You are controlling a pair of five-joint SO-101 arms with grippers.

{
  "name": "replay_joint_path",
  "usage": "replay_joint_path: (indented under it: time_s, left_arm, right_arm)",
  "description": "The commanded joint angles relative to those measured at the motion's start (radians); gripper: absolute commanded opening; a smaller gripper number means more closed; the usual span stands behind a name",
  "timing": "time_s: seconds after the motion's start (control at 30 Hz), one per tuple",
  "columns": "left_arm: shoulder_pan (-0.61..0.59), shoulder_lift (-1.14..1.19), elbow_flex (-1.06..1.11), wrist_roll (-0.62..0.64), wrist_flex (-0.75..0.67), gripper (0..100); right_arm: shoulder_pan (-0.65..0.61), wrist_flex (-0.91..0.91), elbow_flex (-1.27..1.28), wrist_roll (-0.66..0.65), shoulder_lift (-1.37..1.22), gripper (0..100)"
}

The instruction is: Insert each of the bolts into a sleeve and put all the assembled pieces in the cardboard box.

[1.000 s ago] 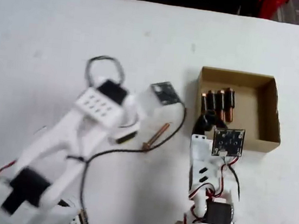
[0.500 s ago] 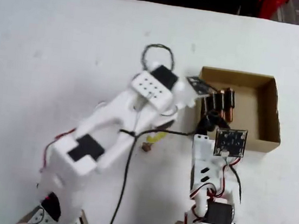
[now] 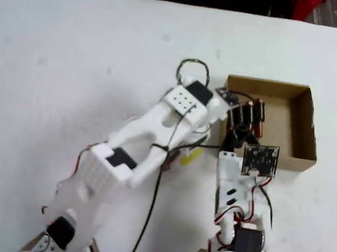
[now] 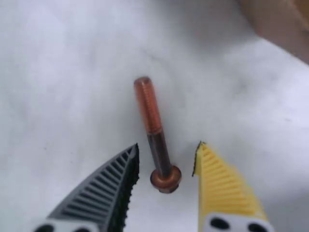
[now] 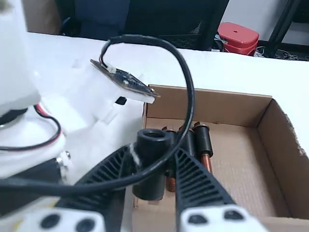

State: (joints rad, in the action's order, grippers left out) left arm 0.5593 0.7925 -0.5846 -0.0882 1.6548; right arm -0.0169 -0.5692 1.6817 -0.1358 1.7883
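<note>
Copper-coloured metal, the bolt (image 4: 155,135) lies flat on the white table (image 4: 58,72). It has a bright threaded end, a darker smooth shank and a round flanged head. Its long axis runs straight out from the left gripper (image 4: 167,145), head nearest the wrist and threaded tip pointing away. That gripper's jaws are spread, one ribbed dark grey finger and one ribbed yellow finger standing either side of the head, seemingly clear of it.

The right gripper (image 5: 154,151) is clamped on a black cylindrical sleeve (image 5: 152,140), held upright with its hollow mouth up, at the near wall of the cardboard box (image 5: 212,104). Inside the box lie the assembled pieces (image 5: 200,140), black sleeves with copper bolts through them, side by side; probably four, though they overlap.

A second ago the left arm (image 3: 142,141) was farther from the box and the bolt lay uncovered. The arm has since swung across above it, while the right arm has kept its place.
</note>
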Motion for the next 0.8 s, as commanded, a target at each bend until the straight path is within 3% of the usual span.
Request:
replay_joint_path:
  time_s: [0.0,0.3,0.5,0.77]
  left_arm:
    - [-0.027,0.007,-0.04,0.009,-0.044,21]
    - [-0.028,0.022,-0.038,0.071,-0.04,21]
    - [-0.067,0.03,-0.037,0.068,-0.044,9]
    - [-0.087,0.031,0.077,0.064,-0.11,8]
  right_arm:
    - [0.01,-0.007,0.009,0.003,0.013,1.7]
    - [0.01,-0.007,0.009,0.003,0.012,1.7]
    - [0.01,-0.007,0.009,0.003,0.012,1.7]
    - [0.01,-0.007,0.009,0.003,0.012,1.7]
